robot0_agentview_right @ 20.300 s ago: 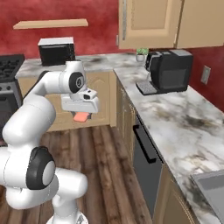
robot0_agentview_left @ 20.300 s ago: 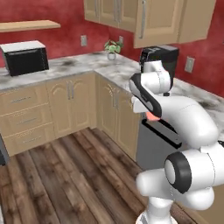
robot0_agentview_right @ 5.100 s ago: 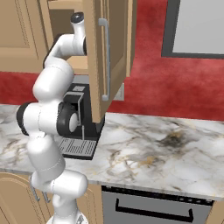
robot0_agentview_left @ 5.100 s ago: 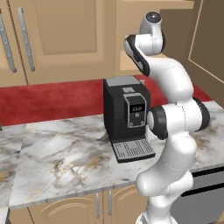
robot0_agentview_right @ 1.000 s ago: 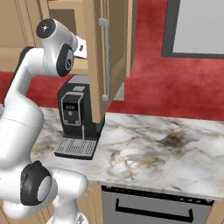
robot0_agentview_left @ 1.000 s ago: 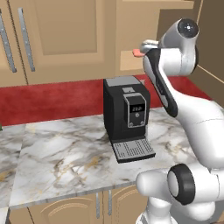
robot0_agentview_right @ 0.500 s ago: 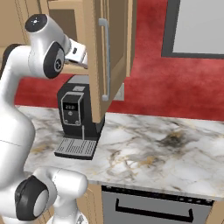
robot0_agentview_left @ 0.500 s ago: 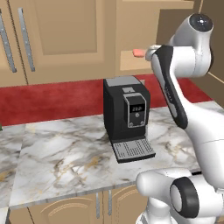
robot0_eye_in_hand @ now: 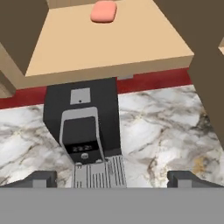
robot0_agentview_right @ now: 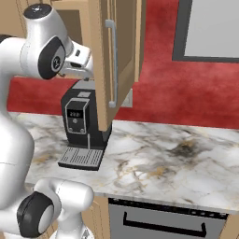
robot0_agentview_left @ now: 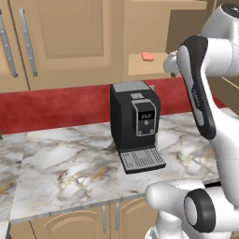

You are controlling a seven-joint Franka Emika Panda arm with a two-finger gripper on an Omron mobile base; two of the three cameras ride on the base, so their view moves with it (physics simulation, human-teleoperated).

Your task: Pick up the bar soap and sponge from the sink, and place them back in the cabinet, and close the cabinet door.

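Note:
The salmon-pink bar soap [robot0_agentview_left: 147,56] [robot0_eye_in_hand: 104,11] lies flat on the shelf of the open tan cabinet [robot0_agentview_left: 140,70] [robot0_eye_in_hand: 109,48], with nothing touching it. My gripper [robot0_eye_in_hand: 112,177] [robot0_agentview_left: 169,63] hovers in front of the shelf, drawn back from the soap, open and empty. Its fingertips [robot0_eye_in_hand: 41,178] stand wide apart. The cabinet door [robot0_agentview_right: 122,56] hangs open beside my hand, its silver bar handle [robot0_agentview_right: 110,65] facing out. The sponge and the sink are out of view.
A black coffee machine [robot0_agentview_left: 135,121] [robot0_agentview_right: 81,121] [robot0_eye_in_hand: 83,127] stands on the marble counter [robot0_agentview_left: 65,163] [robot0_agentview_right: 168,158] right under the cabinet. Closed tan wall cabinets [robot0_agentview_left: 60,42] are to the left. A grey appliance front [robot0_agentview_right: 163,219] sits below the counter.
My hand has pulled back from the shelf and away from the soap, and the arm's elbow has swung up. The soap stays where it lay.

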